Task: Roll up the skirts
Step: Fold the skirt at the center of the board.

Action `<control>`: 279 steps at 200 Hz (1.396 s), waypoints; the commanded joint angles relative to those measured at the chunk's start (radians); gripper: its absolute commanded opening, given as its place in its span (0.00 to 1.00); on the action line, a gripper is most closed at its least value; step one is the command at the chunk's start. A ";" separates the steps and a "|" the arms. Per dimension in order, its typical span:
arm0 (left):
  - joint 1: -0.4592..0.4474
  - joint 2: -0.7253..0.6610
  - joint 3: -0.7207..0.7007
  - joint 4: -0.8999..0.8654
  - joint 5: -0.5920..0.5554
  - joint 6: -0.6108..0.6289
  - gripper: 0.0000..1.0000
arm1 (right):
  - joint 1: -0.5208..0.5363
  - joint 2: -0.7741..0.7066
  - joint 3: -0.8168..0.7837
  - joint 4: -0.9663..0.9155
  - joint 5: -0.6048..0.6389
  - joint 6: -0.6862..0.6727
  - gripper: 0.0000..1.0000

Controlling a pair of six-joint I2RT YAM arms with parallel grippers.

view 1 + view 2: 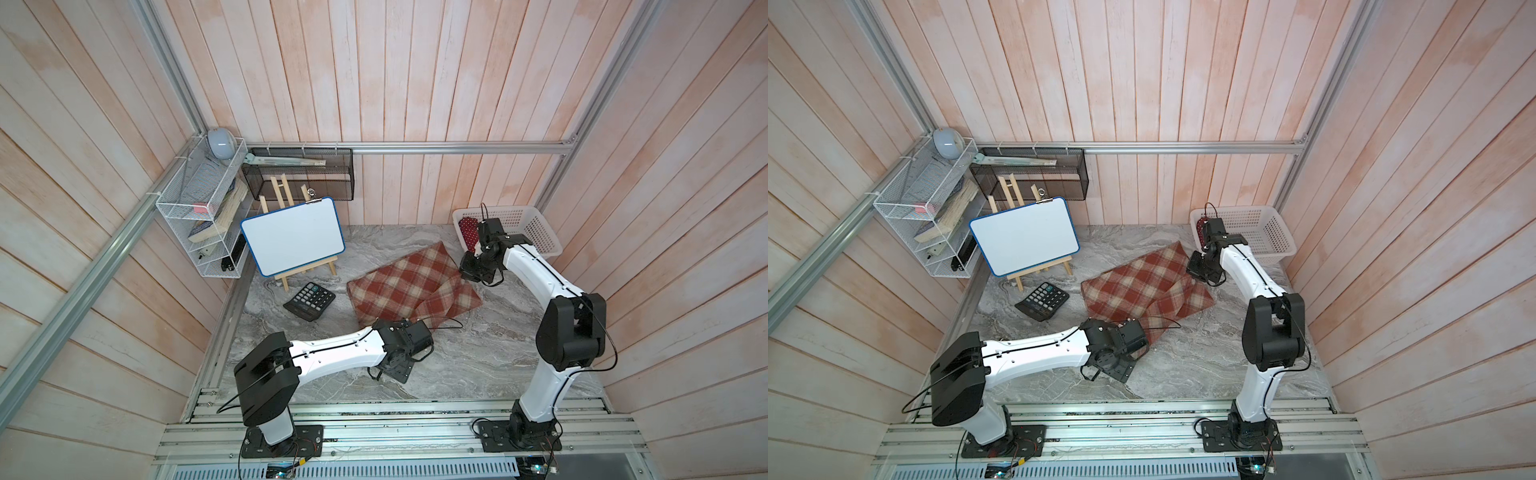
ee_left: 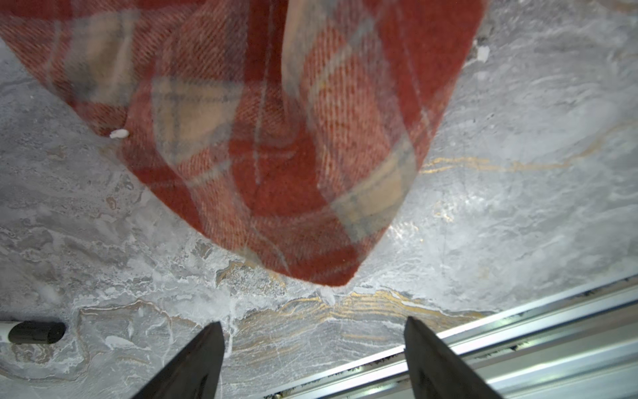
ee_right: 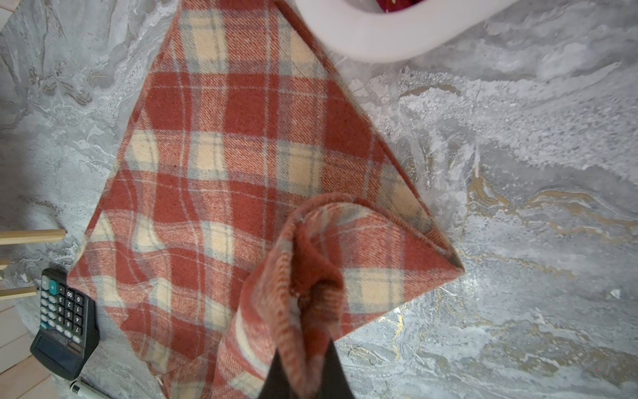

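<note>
One of the skirts [image 1: 399, 286] [image 1: 1133, 282], thick rust-red and cream plaid, lies folded in the middle of the marble table in both top views. A strip of it is folded over toward the front. My right gripper [image 3: 307, 352] [image 1: 469, 268] is at its far right corner, shut on a raised fold of the cloth [image 3: 310, 276]. My left gripper [image 2: 312, 321] hangs over bare marble just short of the skirt's front tip [image 2: 331, 276], fingers wide open with nothing between them. In the top views the left wrist [image 1: 409, 338] hides that tip.
A black calculator [image 1: 309, 301] lies left of the skirt, in front of a whiteboard on an easel [image 1: 293, 237]. A white basket [image 1: 519, 232] holding dark red cloth [image 1: 467, 228] stands at the back right. A marker [image 2: 34, 332] lies nearby. Aluminium rails [image 1: 374, 411] edge the front.
</note>
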 commanded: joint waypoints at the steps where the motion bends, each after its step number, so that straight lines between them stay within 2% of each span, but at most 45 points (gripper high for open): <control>1: 0.001 0.037 0.018 0.045 -0.024 0.062 0.87 | -0.006 -0.039 -0.012 0.011 -0.008 -0.002 0.00; 21: -0.001 0.069 0.033 0.069 -0.007 0.081 0.81 | -0.010 -0.039 -0.007 0.008 -0.009 0.000 0.00; 60: -0.001 0.124 0.058 0.094 0.002 0.115 0.79 | -0.014 -0.031 0.004 0.000 -0.011 0.000 0.00; 88: -0.004 0.125 0.038 0.100 0.041 0.108 0.66 | -0.019 -0.026 0.013 -0.003 -0.014 0.002 0.00; 110: -0.007 0.114 0.006 0.115 0.070 0.100 0.50 | -0.021 -0.022 0.011 -0.006 -0.016 0.000 0.00; 118: -0.007 0.115 0.002 0.117 0.074 0.098 0.48 | -0.021 -0.022 0.012 -0.007 -0.016 -0.001 0.00; 145: -0.008 0.131 0.000 0.117 0.071 0.101 0.48 | -0.021 -0.031 0.000 0.000 -0.018 0.002 0.00; 169: -0.008 0.135 -0.005 0.121 0.069 0.100 0.55 | -0.021 -0.038 -0.012 0.003 -0.020 0.003 0.00; 234: -0.008 0.187 -0.005 0.141 0.056 0.129 0.53 | -0.024 -0.051 -0.020 0.002 -0.021 0.003 0.00; 256: -0.005 0.193 -0.011 0.143 0.054 0.123 0.42 | -0.026 -0.058 -0.021 0.000 -0.021 0.003 0.00; 266: -0.002 0.189 -0.015 0.145 0.051 0.120 0.32 | -0.026 -0.063 -0.025 -0.001 -0.021 0.003 0.00; 279: 0.005 0.186 -0.023 0.145 0.044 0.110 0.23 | -0.027 -0.069 -0.028 -0.001 -0.020 0.001 0.00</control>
